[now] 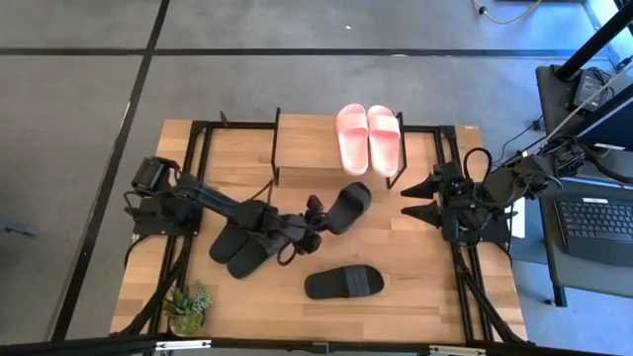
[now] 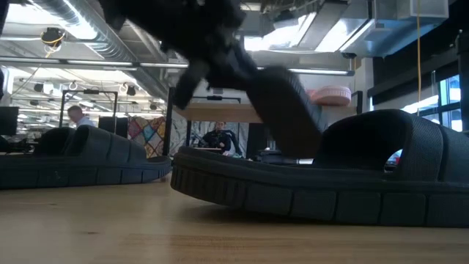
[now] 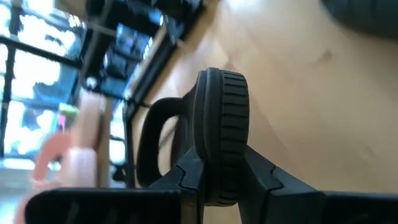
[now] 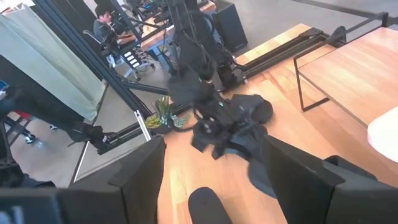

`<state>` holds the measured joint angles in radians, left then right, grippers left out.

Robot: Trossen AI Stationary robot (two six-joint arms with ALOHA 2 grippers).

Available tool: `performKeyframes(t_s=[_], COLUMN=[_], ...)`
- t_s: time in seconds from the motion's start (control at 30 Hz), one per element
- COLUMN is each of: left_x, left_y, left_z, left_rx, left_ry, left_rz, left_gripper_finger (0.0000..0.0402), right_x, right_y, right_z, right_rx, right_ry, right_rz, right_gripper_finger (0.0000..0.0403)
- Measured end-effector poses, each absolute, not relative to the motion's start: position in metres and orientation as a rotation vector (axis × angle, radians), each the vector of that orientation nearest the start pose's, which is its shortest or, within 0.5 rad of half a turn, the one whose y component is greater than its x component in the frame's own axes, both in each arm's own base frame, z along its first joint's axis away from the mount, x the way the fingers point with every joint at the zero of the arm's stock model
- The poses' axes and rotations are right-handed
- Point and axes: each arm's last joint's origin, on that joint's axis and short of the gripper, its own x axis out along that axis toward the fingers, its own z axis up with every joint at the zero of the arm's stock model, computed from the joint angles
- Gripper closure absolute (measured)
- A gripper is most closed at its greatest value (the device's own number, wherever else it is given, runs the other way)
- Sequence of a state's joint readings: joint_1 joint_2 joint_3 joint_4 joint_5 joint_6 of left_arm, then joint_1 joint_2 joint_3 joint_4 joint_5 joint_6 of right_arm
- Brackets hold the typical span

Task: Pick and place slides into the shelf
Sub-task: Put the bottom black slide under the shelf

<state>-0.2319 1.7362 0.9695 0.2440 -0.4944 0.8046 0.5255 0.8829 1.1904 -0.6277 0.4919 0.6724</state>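
High view: I am reading a light wooden table [image 1: 415, 297] standing on a grey floor crossed by dark seams. At the front left corner, a small green plant [image 1: 188, 307] is sitting on the boards. Just right of it, a black pair of slides [image 1: 237, 250] is lying side by side beneath the left arm. The left gripper [image 1: 318, 220] is reaching toward the table centre and is clamping a single black slide [image 1: 348, 206], which is tilting off the surface just in front of the shelf [image 1: 307, 148]. In the left wrist view, its fingers [image 3: 264, 177] are pressing both sides of that slide's sole edge. A fourth black slide [image 1: 344, 282] is lying flat nearer the front edge. On the right end of the shelf board, the pink pair [image 1: 369, 136] is resting, side by side. Farther right, the right gripper [image 1: 413, 201] is hovering near the table's right edge with fingers spread wide, holding nothing. Beyond that edge, a laptop [image 1: 591, 222] is sitting on a side desk. Low view: an office with ceiling ducts is showing behind, with a seated person [image 2: 73, 116] at left.
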Motion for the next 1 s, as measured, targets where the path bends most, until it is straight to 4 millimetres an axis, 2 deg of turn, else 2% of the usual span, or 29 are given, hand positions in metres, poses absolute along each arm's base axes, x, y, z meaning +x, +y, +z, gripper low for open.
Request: performKeyframes(t_s=[0.27,0.6,0.77,1.0], left_x=[0.374,0.42,0.434,0.448], left_y=[-0.059,-0.044,-0.036,-0.033], left_z=[0.149,0.15,0.149,0.136], left_rx=[0.918,0.81,0.814,0.822], left_ry=[0.669,0.659,0.7,0.736], left_rz=[0.108,0.221,0.253,0.284], left_gripper_finger=[0.035,0.035,0.0349,0.0347], right_x=[0.149,0.161,0.165,0.166], right_y=[0.07,0.078,0.08,0.08], right_z=[0.406,0.399,0.396,0.396], right_rx=[0.499,0.48,0.494,0.496], right_ry=[0.297,0.336,0.348,0.349], right_rz=[-0.072,-0.088,-0.097,-0.099], right_gripper_finger=[0.0138,0.0138,0.0138,0.0138])
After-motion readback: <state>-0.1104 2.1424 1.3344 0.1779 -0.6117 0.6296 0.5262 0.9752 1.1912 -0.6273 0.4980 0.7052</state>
